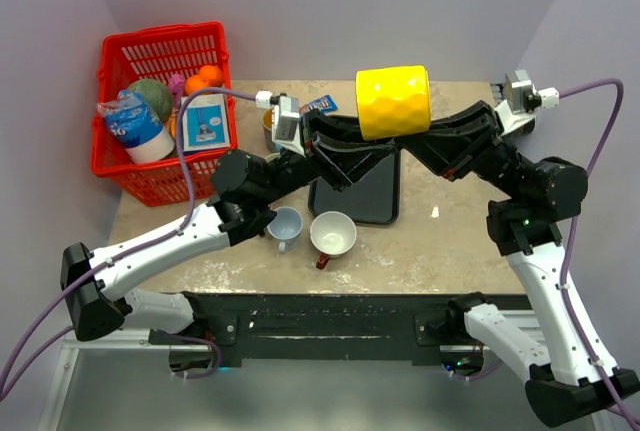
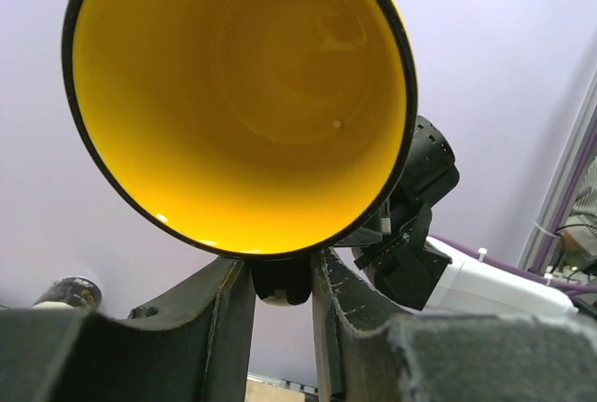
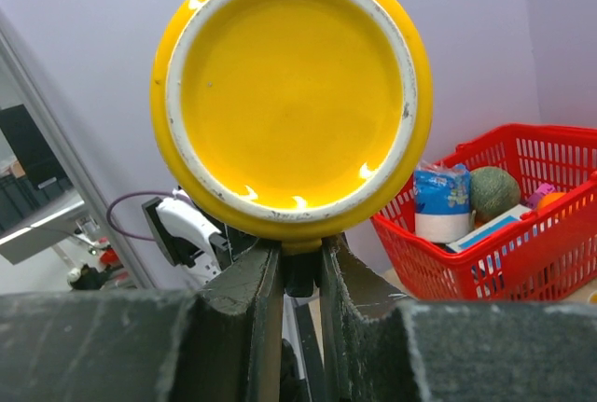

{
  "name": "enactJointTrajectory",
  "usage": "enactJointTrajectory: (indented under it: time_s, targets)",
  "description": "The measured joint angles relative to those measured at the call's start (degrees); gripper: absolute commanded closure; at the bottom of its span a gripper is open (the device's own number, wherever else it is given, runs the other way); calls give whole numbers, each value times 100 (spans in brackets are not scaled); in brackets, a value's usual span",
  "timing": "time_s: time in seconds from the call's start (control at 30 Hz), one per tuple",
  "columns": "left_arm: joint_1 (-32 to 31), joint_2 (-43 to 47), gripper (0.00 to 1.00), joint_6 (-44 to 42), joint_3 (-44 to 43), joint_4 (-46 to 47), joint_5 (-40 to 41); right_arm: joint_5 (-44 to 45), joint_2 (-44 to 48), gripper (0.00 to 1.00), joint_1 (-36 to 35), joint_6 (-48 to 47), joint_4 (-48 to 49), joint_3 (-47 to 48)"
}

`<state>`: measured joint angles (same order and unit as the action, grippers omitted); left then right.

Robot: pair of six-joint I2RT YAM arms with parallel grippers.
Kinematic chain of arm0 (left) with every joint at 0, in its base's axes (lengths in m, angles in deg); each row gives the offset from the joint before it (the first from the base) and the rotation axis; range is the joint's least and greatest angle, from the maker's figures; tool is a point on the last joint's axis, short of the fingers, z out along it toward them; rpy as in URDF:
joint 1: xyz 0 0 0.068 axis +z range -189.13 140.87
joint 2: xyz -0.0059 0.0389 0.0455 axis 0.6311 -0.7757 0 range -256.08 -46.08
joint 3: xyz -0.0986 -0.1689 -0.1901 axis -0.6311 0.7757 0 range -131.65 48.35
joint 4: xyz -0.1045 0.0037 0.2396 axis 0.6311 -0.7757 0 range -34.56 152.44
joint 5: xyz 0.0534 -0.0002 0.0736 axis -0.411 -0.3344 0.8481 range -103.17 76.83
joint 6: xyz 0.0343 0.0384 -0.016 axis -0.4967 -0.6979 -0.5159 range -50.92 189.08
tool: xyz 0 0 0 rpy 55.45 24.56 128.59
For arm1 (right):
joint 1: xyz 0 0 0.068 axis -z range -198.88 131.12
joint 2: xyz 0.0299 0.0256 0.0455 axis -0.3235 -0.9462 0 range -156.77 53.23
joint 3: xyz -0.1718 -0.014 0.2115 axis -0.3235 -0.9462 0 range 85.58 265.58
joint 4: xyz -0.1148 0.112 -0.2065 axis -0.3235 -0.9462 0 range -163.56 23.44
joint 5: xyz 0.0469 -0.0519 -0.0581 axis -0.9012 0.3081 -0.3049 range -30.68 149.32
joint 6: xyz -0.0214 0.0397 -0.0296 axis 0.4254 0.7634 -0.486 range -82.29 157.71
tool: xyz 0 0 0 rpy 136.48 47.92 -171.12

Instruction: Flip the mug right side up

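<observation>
Yellow mug point(image 1: 393, 101) lay sideways above the worktop point(image 1: 440, 241), left claw point(image 2: 282, 273) and right claw point(image 3: 300, 260) both clamped narrowly on it.

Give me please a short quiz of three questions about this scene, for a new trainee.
1. True or false: the yellow mug is held in the air, lying on its side.
2. Which wrist camera looks into the mug's open mouth?
3. What stands at the far left corner of the table? A) red basket B) blue bin C) cardboard box
Key: 1 true; 2 left wrist; 3 A.
</observation>
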<state>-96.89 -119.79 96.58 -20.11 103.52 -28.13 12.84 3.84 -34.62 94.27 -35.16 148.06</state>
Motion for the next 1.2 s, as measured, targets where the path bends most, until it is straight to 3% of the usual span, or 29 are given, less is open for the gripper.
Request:
enactJointTrajectory:
  time_s: [0.33, 0.4, 0.47, 0.67, 0.7, 0.77, 0.83, 0.87, 0.97, 1.2]
  targets:
    - [13, -33, 78, 505, 0, 46, -52, 44, 168, 100, 0, -50, 299, -306]
    - [28, -42, 85, 621, 0, 94, -92, 42, 192, 100, 0, -44, 448, -393]
    - [37, -55, 100, 717, 0, 155, -122, 42, 210, 100, 0, -44, 555, -448]
    - [68, -122, 100, 896, 0, 282, -229, 50, 234, 100, 0, -55, 595, -503]
    - [74, -127, 100, 901, 0, 282, -232, 81, 249, 96, 0, -85, 511, -501]
    - [76, -131, 100, 901, 0, 223, -192, 149, 267, 75, 0, -212, 275, -474]
    - [76, -131, 100, 892, 0, 109, -85, 234, 293, 65, 0, -393, -114, -389]
    - [74, -131, 100, 887, 0, 55, -15, 273, 295, 51, 0, -498, -310, -341]
    - [74, -125, 100, 855, 0, -188, 306, 404, 293, 38, -2, -765, -859, -308]
    - [72, -125, 100, 822, 0, -1008, 1023, 737, 140, 27, -26, -1049, -1777, -308]
